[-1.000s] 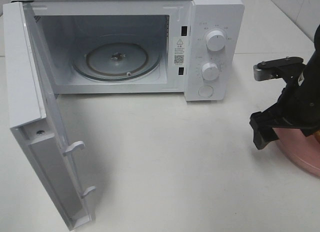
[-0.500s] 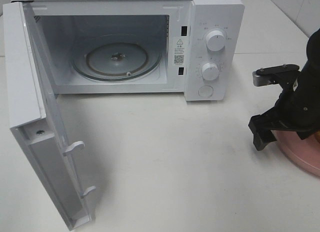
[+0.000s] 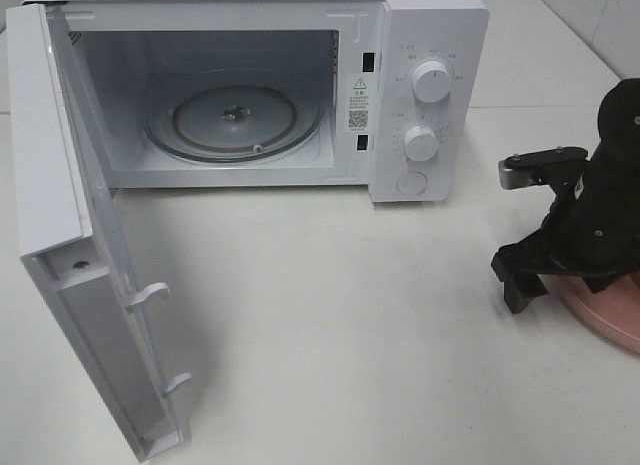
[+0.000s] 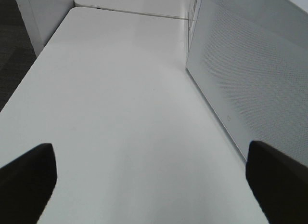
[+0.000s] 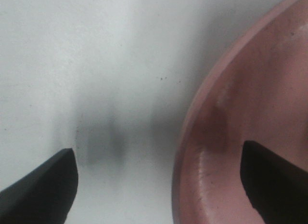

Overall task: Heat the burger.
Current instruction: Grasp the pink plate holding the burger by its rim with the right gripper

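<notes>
Right claw (image 3: 515, 225), spread open at 4 o'clock, straddles the plate (image 3: 612, 323) rim; burger hidden. Pickup step: next probably clamp, then lift toward the microwave (image 3: 430, 45) at 11 o'clock.

**Your left gripper (image 4: 154, 185) over the white table (image 4: 110, 103), jaws spread wide.**
You see only its two dark fingertips (image 4: 26, 178), well apart, with the bare surface showing between them. A white panel (image 4: 250, 89) with a fine dot pattern rises upright along one side edge. Dark floor (image 4: 12, 55) shows past the opposite edge, and a seam at the far edge meets a second white top (image 4: 130, 2).
</notes>
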`<action>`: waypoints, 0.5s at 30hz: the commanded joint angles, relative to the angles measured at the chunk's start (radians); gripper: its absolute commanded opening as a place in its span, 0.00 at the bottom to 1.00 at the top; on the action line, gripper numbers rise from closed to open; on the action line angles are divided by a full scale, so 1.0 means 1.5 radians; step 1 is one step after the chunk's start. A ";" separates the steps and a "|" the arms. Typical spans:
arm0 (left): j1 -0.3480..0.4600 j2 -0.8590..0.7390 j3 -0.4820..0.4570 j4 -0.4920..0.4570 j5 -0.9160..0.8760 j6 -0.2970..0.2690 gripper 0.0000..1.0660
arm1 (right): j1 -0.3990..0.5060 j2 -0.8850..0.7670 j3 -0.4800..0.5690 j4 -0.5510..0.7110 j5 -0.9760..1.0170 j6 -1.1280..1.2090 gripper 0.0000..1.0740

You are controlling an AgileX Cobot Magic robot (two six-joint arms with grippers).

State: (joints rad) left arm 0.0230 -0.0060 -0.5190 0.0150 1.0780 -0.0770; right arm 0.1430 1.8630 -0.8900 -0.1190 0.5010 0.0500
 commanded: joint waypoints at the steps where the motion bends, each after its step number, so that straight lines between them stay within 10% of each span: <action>1: -0.001 -0.010 0.001 -0.001 -0.007 -0.001 0.94 | -0.003 0.015 -0.003 0.000 -0.005 -0.011 0.80; 7: -0.001 -0.010 0.001 -0.001 -0.007 -0.001 0.94 | -0.003 0.017 -0.003 -0.002 -0.006 -0.011 0.73; 15: -0.001 -0.010 0.001 -0.001 -0.007 -0.001 0.94 | -0.003 0.017 -0.003 -0.015 -0.013 -0.010 0.38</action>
State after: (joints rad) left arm 0.0230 -0.0060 -0.5190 0.0150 1.0780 -0.0770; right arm 0.1430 1.8840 -0.8910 -0.1410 0.4860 0.0500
